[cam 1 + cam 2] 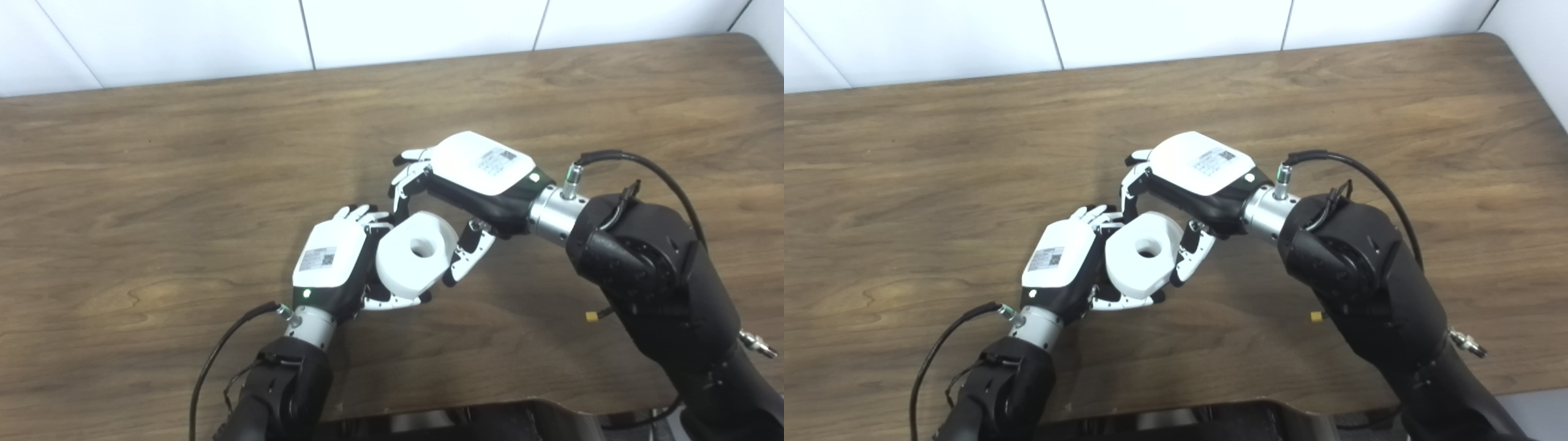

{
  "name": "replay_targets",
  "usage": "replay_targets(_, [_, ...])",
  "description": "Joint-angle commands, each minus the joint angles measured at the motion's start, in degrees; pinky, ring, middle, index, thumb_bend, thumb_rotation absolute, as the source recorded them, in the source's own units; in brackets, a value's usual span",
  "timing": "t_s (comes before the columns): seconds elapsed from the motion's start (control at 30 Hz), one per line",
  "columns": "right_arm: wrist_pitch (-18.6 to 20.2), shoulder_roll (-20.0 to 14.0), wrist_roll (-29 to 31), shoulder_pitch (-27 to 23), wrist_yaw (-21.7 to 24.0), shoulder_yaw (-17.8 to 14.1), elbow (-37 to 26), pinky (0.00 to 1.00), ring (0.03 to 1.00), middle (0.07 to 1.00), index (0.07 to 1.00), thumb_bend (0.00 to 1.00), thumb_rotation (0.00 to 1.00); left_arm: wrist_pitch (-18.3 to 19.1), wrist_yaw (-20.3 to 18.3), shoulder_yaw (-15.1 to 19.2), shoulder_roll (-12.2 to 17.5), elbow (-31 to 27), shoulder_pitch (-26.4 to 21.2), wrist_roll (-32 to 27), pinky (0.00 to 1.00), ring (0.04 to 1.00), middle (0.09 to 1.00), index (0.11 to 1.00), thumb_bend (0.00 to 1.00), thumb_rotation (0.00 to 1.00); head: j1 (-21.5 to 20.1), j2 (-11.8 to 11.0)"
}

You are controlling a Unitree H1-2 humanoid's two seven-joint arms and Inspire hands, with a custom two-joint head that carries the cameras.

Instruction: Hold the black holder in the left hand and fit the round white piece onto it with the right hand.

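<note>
Over the middle of the brown wood-grain table, the two hands meet around a round white plastic piece with faceted sides and a small hole through its centre. The piece is tilted, its holed face turned up toward the cameras and a little toward two o'clock.

The left hand, white-backed with black-tipped white fingers, comes up from seven o'clock and sits at the piece's nine o'clock side. Its fingers curl under the piece's lower edge toward five o'clock, and more fingertips show above, at about eleven o'clock of the piece. It is closed around something behind the piece, but the black holder itself is hidden by the hand and the piece, so I cannot tell what exactly it grips or whether the piece is already seated.

The right hand reaches in from three o'clock, palm down, above and to the one o'clock side of the piece. Its thumb touches the piece's three o'clock edge, and its other fingers bend down onto the twelve o'clock edge, so it pinches the white piece between them, partly closed.

A black cable loops off the right wrist, another off the left. White wall panels stand behind the table's twelve o'clock edge.
</note>
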Motion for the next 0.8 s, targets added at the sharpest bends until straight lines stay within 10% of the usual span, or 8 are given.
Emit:
replay_targets(0.0, [-1.06,0.12,0.43,-0.81,0.27,0.55,-0.95,0.86,0.910,0.770,0.487,0.52,0.15,-0.29,-1.35,-1.12,-0.66,0.46,-0.43,1.02,0.93,0.892,0.804,0.487,0.52,0.05,0.05,0.01])
replay_targets(0.4, [-1.02,-0.55,0.62,-0.86,0.00,-0.57,-1.61,0.87,0.917,0.779,0.494,0.52,0.16,-0.53,-0.98,-1.13,-0.59,0.90,-0.48,1.02,0.92,0.888,0.798,0.487,0.52,0.05,0.13,-0.19])
replay_targets(0.5, [-1.21,-0.62,0.39,-0.99,-0.02,-0.67,-1.85,0.87,0.918,0.787,0.636,0.82,0.36,-0.77,-0.67,-1.16,-0.49,1.08,-0.53,1.02,0.92,0.885,0.796,0.486,0.52,0.05,-0.01,-0.34])
replay_targets(0.77, [-1.21,-0.94,0.12,-1.17,0.44,-1.20,-2.28,0.88,0.928,0.829,0.776,0.91,0.43,-0.68,-0.56,-1.54,-0.45,1.51,-0.83,1.50,0.91,0.882,0.792,0.487,0.52,0.05,-0.10,-0.37])
